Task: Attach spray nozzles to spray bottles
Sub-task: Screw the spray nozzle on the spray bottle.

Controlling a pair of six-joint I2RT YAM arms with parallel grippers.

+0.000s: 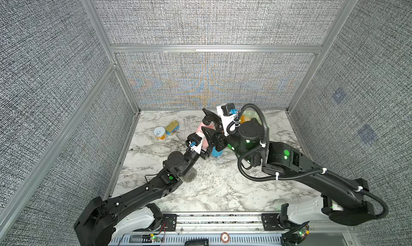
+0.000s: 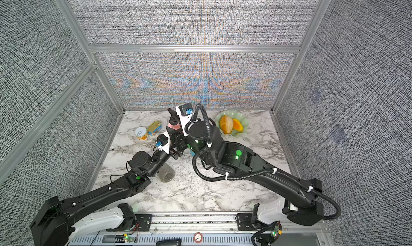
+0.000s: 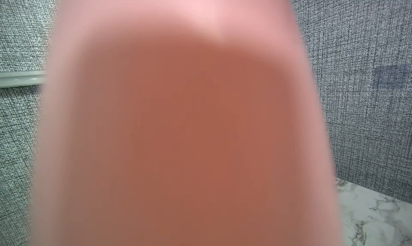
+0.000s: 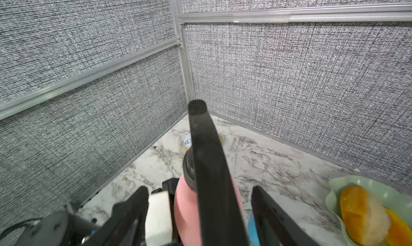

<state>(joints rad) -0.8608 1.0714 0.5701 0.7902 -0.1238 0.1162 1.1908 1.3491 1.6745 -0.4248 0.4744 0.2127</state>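
In both top views the pink spray bottle (image 1: 200, 129) (image 2: 174, 125) stands off the table near the back middle, with a black spray nozzle (image 1: 207, 120) (image 2: 172, 114) on its neck. My left gripper (image 1: 206, 148) (image 2: 175, 149) is shut on the bottle's lower body; pink plastic (image 3: 200, 122) fills the left wrist view. My right gripper (image 4: 200, 211) (image 1: 211, 127) is open, a finger on each side of the black nozzle (image 4: 205, 155) without touching it. A blue spray bottle (image 1: 216, 153) (image 4: 253, 229) stands just behind the grippers. A smoky grey spray bottle (image 2: 166, 173) lies on its side under my left forearm.
Two tin cans (image 1: 160, 133) (image 1: 172, 128) lie left of the bottles on the marble table (image 1: 211, 189). A pale green bowl (image 2: 245, 122) (image 4: 334, 189) with orange fruit sits at the back right. Grey fabric walls close in on three sides.
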